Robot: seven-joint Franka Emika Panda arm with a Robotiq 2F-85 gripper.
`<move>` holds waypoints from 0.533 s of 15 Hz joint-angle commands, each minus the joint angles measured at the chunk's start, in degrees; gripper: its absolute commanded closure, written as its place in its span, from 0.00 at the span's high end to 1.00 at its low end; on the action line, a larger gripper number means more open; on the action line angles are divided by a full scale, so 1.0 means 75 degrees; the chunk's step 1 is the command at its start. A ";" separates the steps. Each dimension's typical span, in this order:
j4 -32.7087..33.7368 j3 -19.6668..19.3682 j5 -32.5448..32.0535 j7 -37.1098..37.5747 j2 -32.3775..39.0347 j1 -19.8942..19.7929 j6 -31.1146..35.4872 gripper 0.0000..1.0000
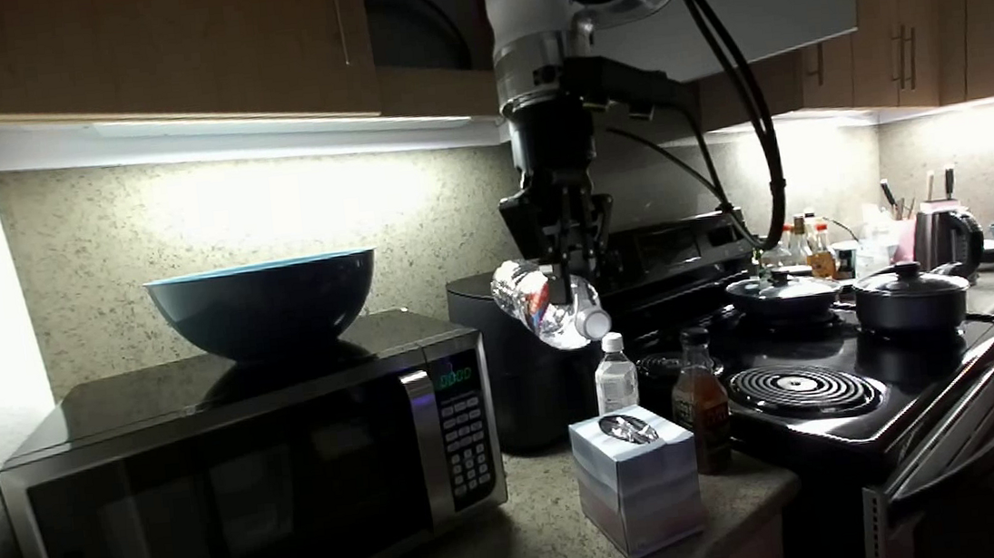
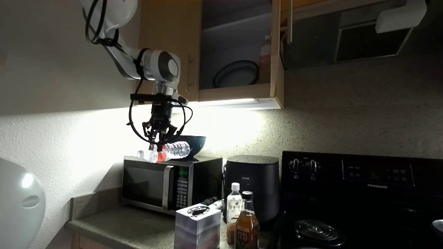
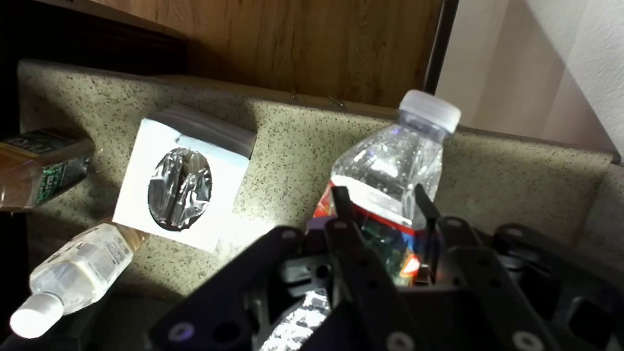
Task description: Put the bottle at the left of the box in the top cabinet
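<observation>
Pincer [image 3: 380,190] clasps the red-labelled plastic bottle [image 1: 538,304] sideways, aloft over the surface [image 3: 282,161]; the lift toward the open top cabinet [image 2: 235,92] should be slow, clearing its lower lip before reaching in, squeezing lightly lest the plastic buckle.

Both ext. views face backsplash [image 1: 416,200], sharing microwave [image 1: 248,485] at 7-8 o'clock, stove [image 1: 912,374] ~4; wrist view looks down close, box [image 3: 190,187] ~9.

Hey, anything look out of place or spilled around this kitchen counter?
Only mildly: the big dark bowl sits on top of the microwave, an unusual perch. The red-labelled bottle is sideways, but the gripper holds it. No spill shows.
</observation>
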 commanded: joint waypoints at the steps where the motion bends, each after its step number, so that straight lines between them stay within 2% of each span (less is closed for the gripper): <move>1: 0.0506 0.0002 0.0000 -0.0852 0.0052 -0.0189 -0.0056 0.08; 8: 0.2782 -0.0214 -0.0648 -0.2029 0.0686 -0.0511 -0.0960 0.08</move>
